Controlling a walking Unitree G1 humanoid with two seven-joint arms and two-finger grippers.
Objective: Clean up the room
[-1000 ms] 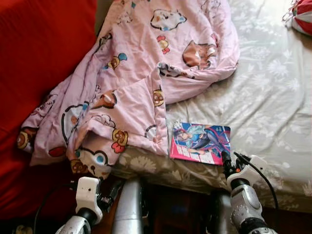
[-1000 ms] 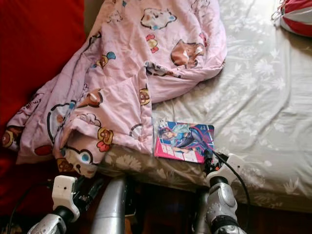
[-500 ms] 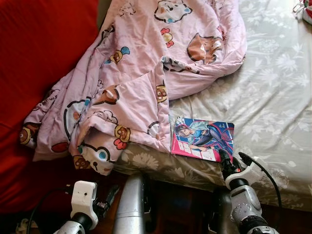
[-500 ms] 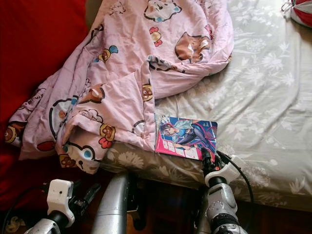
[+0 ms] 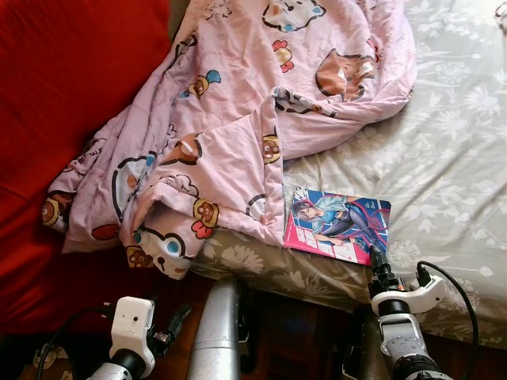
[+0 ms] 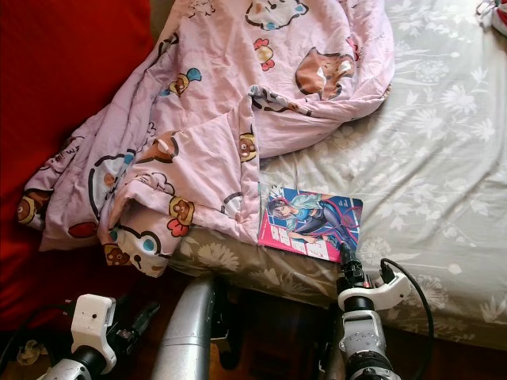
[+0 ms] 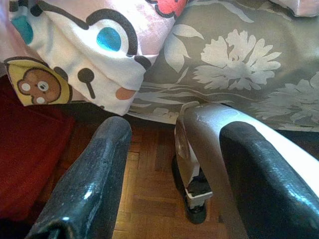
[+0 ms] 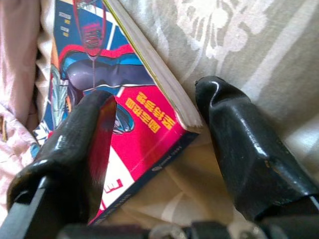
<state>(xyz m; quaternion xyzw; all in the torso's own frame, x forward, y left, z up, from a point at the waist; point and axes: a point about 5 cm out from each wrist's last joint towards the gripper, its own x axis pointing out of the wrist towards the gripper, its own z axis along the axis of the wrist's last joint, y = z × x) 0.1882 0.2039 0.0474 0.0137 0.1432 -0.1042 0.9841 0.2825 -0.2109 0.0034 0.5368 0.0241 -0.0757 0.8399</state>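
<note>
Comic book [image 5: 337, 225] is seen flat at bed [image 5: 444, 142] edge, beside pink blanket [image 5: 230, 119]. Right gripper [image 8: 149, 144] is spread wide, straddling its near corner; grasp step is judged underway, closing needed next. Left gripper [image 7: 169, 169] hangs idle, fingers apart.

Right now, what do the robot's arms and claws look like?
Both arms are shiny silver tubes. Each wrist has a white blocky part with a thin black cable looping out of it. The right claw has two long, glossy black fingers with rounded tips. The left claw has the same thick black fingers, a little scuffed.
</note>
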